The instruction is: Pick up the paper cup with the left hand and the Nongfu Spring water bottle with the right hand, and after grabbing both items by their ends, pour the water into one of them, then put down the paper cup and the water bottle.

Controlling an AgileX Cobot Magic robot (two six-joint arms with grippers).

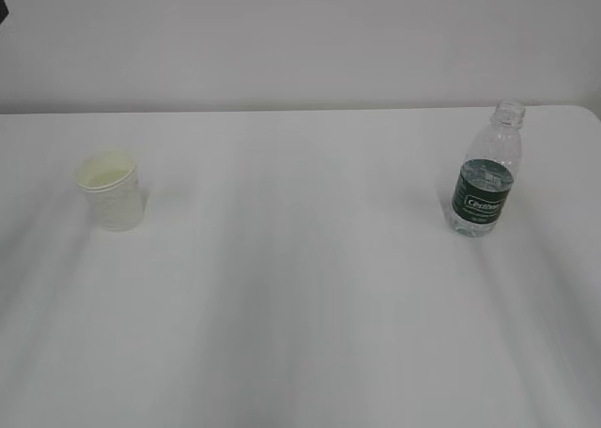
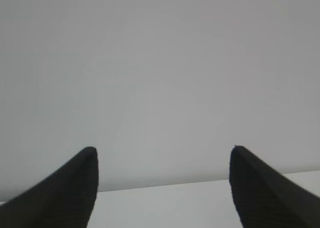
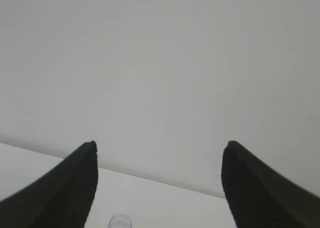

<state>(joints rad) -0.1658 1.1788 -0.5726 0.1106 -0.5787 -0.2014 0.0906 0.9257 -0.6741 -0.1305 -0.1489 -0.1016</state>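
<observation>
Left hand [image 2: 162, 188]: jaws spread wide, black fingertips [image 2: 82, 175] far apart, nothing between them but grey wall and a strip of white table [image 2: 165, 208] below.
Right hand [image 3: 160, 185]: same story, jaws wide apart and empty.
Paper cup [image 1: 113, 191]: upright on the table's left side, pale cream inside showing; it doesn't show in the left wrist view, so it sits clear of that gripper, untouched.
Nongfu Spring water bottle [image 1: 485, 172]: standing upright on the right side, capless, dark green label facing us, well apart from the cup. From the right wrist view, only its open mouth peeks in at the bottom edge, below and between the spread fingers, a touch nearer the left one.
Water: cannot tell the level through the clear plastic.
Arms: only a black tip of the left gripper shows in the exterior view, at the upper left edge.
</observation>
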